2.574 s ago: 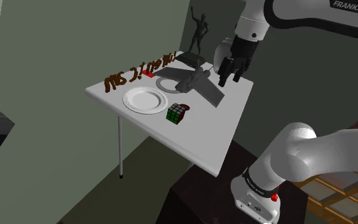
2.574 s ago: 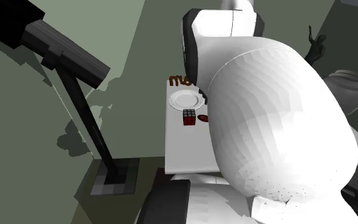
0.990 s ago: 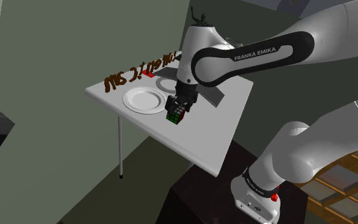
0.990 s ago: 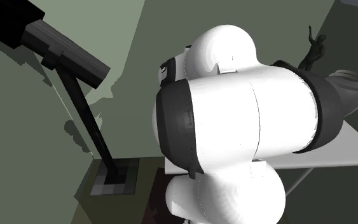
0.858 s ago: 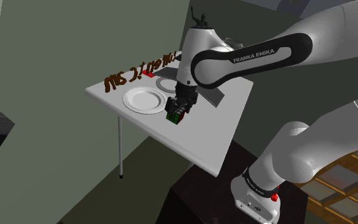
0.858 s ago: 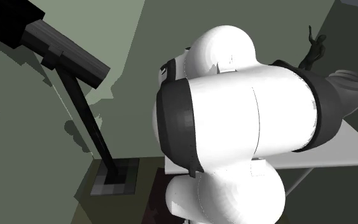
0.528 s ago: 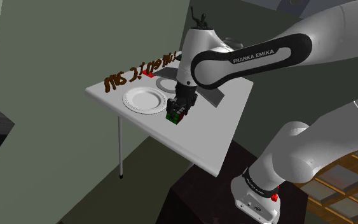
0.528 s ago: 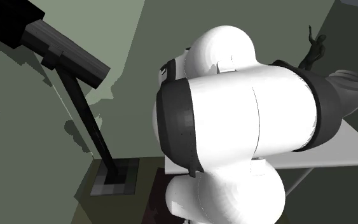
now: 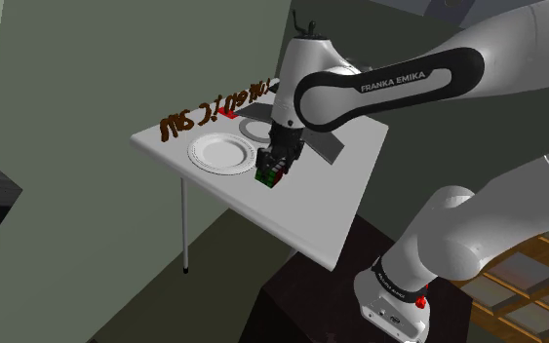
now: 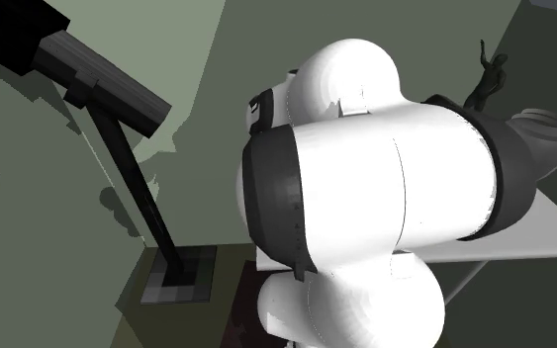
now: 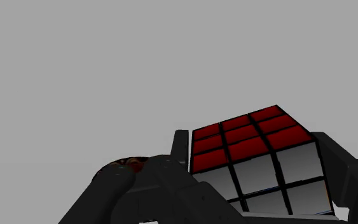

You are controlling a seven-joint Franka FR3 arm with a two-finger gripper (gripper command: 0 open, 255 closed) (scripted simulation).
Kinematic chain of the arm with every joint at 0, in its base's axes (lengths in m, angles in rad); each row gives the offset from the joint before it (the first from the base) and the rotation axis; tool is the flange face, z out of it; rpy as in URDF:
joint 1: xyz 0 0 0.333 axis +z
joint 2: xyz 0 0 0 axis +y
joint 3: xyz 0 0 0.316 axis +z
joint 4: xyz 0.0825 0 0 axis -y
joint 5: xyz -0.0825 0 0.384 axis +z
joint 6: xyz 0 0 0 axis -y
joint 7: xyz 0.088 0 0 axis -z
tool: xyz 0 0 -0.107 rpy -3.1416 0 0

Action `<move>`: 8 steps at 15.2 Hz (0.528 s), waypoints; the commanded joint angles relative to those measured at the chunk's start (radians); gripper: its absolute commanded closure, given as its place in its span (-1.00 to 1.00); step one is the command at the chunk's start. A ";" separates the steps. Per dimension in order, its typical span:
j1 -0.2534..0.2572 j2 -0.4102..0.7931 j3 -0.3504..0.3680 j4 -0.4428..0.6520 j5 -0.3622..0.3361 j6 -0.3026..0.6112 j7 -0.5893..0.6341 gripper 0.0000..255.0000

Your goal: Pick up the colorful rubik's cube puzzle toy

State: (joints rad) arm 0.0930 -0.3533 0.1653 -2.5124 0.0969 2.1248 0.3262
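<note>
The rubik's cube rests near the front of the white table, beside the white plate. Its red and white faces sit close up in the wrist view, between the two black fingers. My black gripper points down onto the cube from above and is shut on its sides. The hand covers the cube's top in the shoulder view. In the second exterior view the arm's white body blocks the table's near part.
A white plate lies just to the shoulder view's left of the cube. Brown letter shapes, a ring-shaped dish, a dark plane-like object and a dark figurine stand behind. A small red-brown thing lies by the cube.
The arm came down from the table's far right onto the cube and the fingers closed on it. Over the last second the hand has barely moved.
</note>
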 commanded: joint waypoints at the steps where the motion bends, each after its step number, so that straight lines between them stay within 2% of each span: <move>1: 0.000 -0.012 -0.002 0.017 0.000 -0.030 0.000 1.00; 8: -0.001 -0.049 -0.008 0.083 -0.002 -0.132 0.001 1.00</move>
State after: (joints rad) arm 0.0913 -0.3965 0.1567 -2.4427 0.0941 2.0120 0.3243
